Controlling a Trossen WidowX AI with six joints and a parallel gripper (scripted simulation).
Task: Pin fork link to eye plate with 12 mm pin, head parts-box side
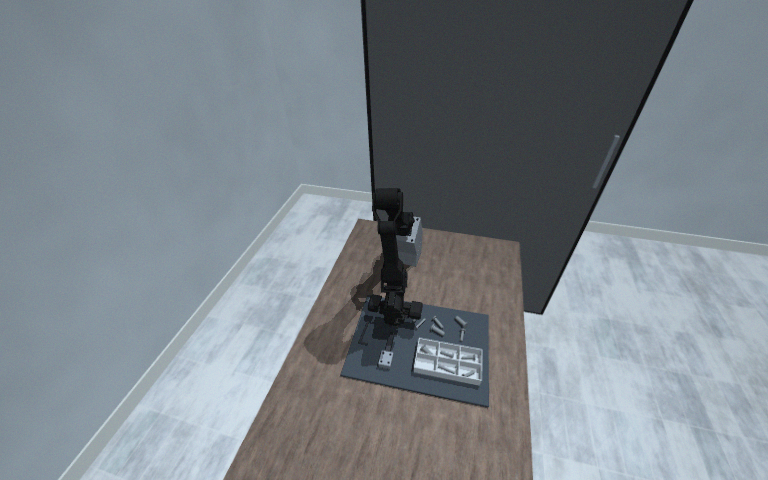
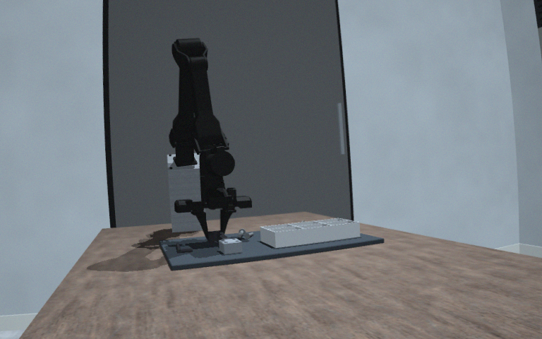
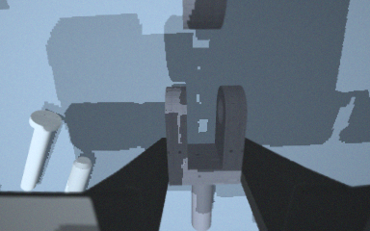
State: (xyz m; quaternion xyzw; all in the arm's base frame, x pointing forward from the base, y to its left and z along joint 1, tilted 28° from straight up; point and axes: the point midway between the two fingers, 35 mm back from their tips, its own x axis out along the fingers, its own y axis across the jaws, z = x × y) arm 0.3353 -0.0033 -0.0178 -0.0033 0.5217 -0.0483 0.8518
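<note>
My gripper (image 3: 201, 144) (image 1: 394, 321) (image 2: 214, 234) points straight down over the left part of the dark grey mat (image 1: 416, 388) (image 2: 200, 260). It is shut on the grey fork link (image 3: 230, 130), one finger on each cheek, with the open slot facing away and the light stem (image 3: 202, 207) pointing toward the camera. The eye plate's light block (image 1: 385, 359) (image 2: 230, 246) stands on the mat in front of the gripper. A dark rounded part (image 3: 204, 13) shows at the top edge of the wrist view. Two light pins (image 3: 40, 144) (image 3: 78, 174) lie on the mat to the left.
A white parts box (image 1: 450, 378) (image 2: 309, 235) with compartments holding pins sits on the mat's right half. Several loose pins (image 1: 436, 325) lie behind it. A small dark part (image 1: 362, 335) (image 2: 183, 248) lies at the mat's left. A grey box (image 1: 410, 244) stands by the arm's base.
</note>
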